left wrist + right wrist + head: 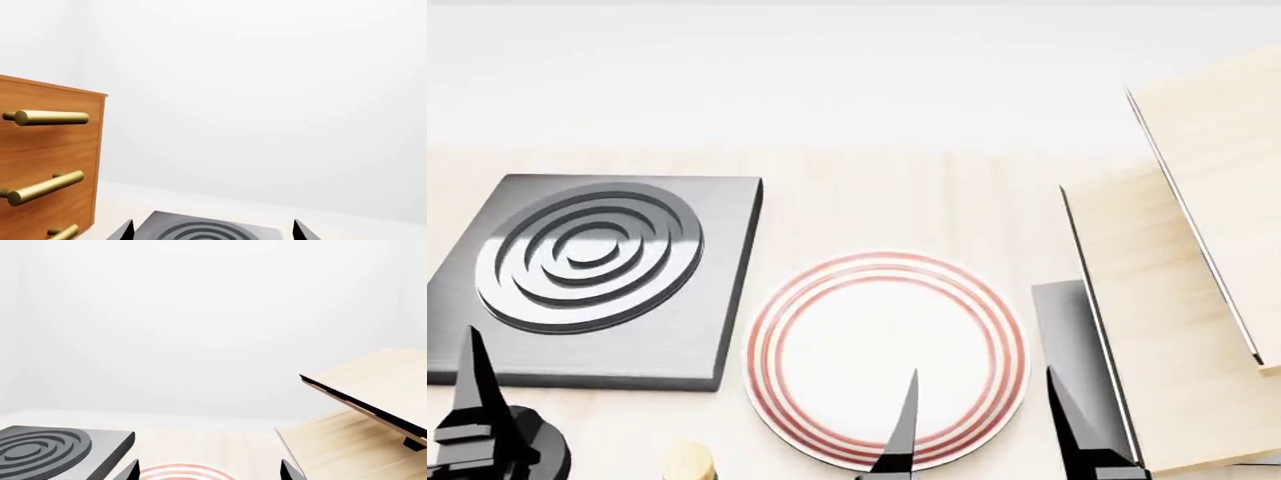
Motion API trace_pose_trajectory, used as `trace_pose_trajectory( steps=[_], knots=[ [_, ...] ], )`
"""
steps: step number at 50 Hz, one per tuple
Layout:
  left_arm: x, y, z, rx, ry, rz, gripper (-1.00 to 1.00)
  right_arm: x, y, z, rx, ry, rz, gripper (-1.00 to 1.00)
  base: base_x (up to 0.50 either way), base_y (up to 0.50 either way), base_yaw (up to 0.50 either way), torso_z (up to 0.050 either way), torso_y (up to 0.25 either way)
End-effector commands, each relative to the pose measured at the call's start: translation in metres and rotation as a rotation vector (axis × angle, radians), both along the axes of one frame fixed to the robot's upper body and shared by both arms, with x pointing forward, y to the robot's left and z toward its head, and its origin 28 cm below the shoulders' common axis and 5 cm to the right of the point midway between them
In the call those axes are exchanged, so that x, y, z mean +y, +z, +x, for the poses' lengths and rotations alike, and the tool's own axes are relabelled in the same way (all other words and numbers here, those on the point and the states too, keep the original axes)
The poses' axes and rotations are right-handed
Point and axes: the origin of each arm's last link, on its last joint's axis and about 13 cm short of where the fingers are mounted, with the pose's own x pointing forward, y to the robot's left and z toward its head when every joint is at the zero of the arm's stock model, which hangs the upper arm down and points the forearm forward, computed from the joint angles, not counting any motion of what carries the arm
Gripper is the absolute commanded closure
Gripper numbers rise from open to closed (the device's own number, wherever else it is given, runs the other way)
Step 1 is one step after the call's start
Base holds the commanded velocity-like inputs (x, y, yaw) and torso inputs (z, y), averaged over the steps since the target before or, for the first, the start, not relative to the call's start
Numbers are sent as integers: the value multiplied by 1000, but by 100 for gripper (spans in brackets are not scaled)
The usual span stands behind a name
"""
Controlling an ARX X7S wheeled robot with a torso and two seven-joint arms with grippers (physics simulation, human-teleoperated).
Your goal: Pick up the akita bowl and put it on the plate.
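My right gripper (981, 435) sits at the lower right of the head view, fingers spread, nothing between them; one tip overlaps the plate (888, 358), which lies at lower centre on the tabletop (868, 200). My left gripper (212, 231) is also spread and empty, its tips framing the stove burner (594, 280) in the left wrist view. Only that view shows a wooden drawer cabinet (50, 160) with brass handles. The right wrist view catches light wooden panels (373, 390) at right. I find the akita bowl in no view.
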Motion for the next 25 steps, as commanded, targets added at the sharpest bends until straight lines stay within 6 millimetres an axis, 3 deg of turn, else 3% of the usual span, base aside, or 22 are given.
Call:
trace_pose_trajectory(
  steps=[1, 25],
  knots=[
    [9, 2, 0, 1, 41, 15, -100, 0, -1, 0, 0, 4, -1, -100, 0, 0, 0, 0, 0],
    [35, 13, -11, -9, 189, 101, -100, 2, -3, 2, 10, 9, -8, -100, 0, 0, 0, 0, 0]
  ],
)
